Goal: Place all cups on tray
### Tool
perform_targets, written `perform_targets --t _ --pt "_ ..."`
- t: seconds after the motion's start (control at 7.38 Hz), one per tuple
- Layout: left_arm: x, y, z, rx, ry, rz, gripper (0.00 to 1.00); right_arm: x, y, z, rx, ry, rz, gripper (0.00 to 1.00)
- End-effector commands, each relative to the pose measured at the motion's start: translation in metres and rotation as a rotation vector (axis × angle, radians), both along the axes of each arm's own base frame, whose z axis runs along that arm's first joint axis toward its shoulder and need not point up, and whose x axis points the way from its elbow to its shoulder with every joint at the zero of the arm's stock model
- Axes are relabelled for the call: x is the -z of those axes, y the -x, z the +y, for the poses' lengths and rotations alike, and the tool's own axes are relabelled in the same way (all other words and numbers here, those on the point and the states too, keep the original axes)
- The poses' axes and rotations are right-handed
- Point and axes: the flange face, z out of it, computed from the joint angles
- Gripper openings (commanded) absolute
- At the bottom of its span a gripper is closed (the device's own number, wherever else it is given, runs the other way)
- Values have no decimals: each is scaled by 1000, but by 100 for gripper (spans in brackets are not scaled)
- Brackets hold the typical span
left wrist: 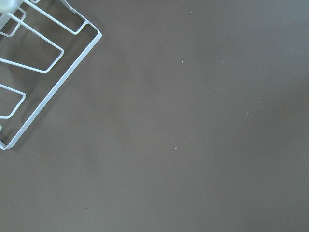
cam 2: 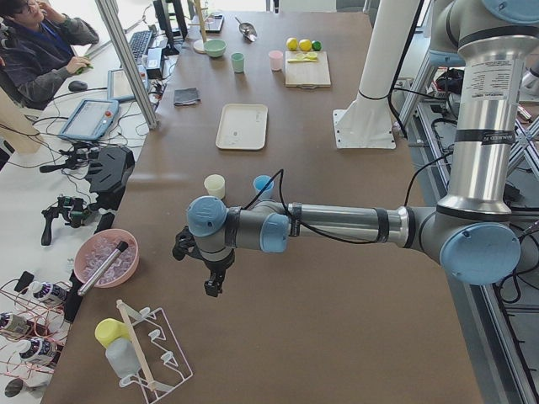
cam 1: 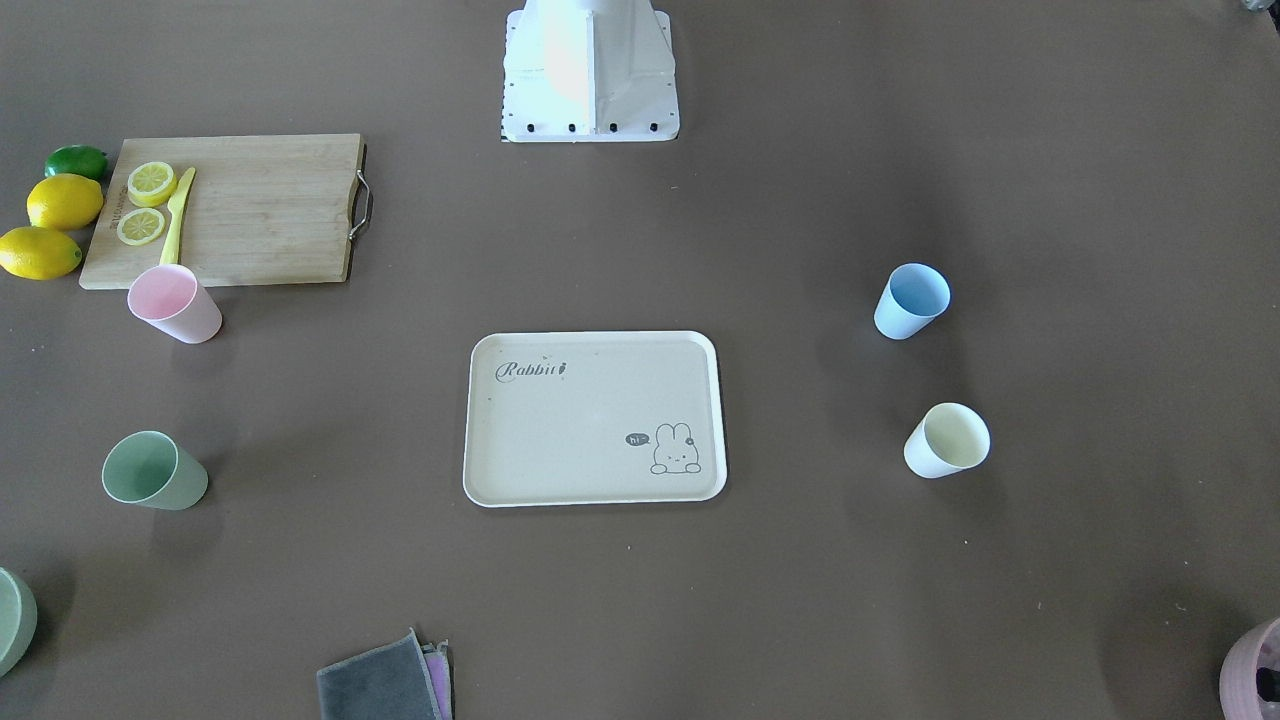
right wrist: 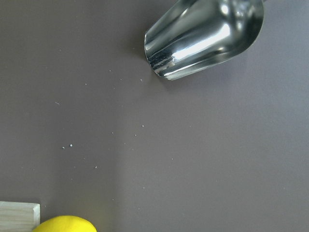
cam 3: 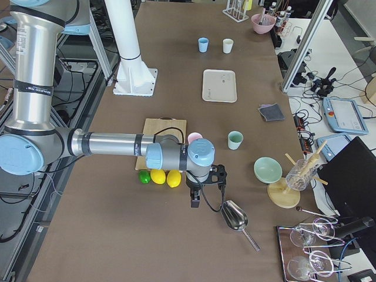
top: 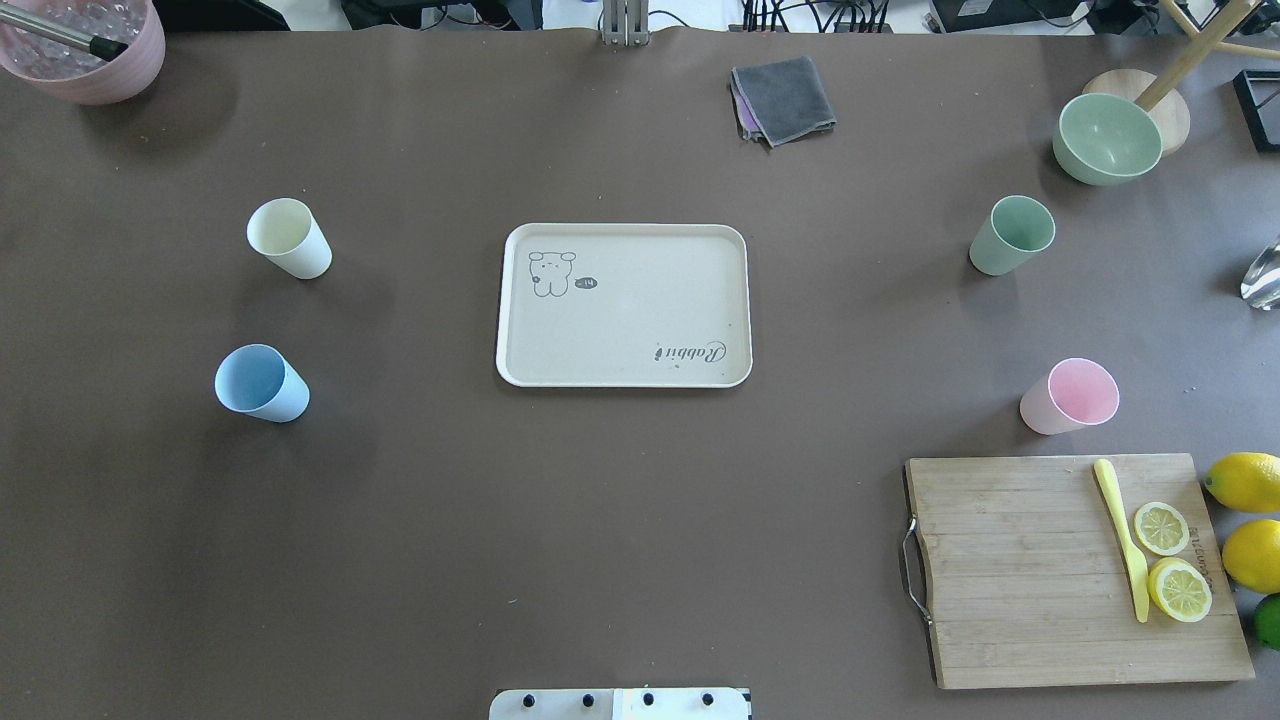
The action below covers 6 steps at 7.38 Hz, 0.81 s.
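1. White-rimmed beige tray (top: 640, 320) lies central and bare.
2. Cream cup (top: 289, 238) and blue cup (top: 262, 383) stand on the robot's left, green cup (top: 1011, 235) and pink cup (top: 1070, 396) on its right. All are matte and tapered, seemingly a pair per arm.
3. Left gripper (cam 2: 212, 284) and right gripper (cam 3: 195, 201) hang toward the table ends; jaw width cannot be told.

A robotics laboratory is shown, not a home kitchen. The left arm (cam 2: 337, 223) and the right arm (cam 3: 111, 144) are industrial ones, and a white column (cam 2: 383, 59) is bolted to the table. Beyond the left gripper (cam 2: 212, 289), off the table side, a teach pendant (cam 2: 88, 119) and a keyboard (cam 2: 139, 44) are seen on a bench, where a person (cam 2: 38, 50) is seated. Aluminium frame posts (cam 2: 126, 63) are fixed along that side. Past the right gripper (cam 3: 195, 202), off the table, a similar pendant (cam 3: 342, 114) is laid.
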Motion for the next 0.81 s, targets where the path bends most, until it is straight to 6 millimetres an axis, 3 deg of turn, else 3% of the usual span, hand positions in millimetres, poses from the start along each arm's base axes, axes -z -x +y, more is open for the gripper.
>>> perform_targets --t 0.0,0.68 --pt "0 -2 6 -7 -4 -7 98 1 -1 0 -1 -2 0 100" --pt "13 -2 12 -6 -31 -2 98 4 0 -1 0 -8 3 100"
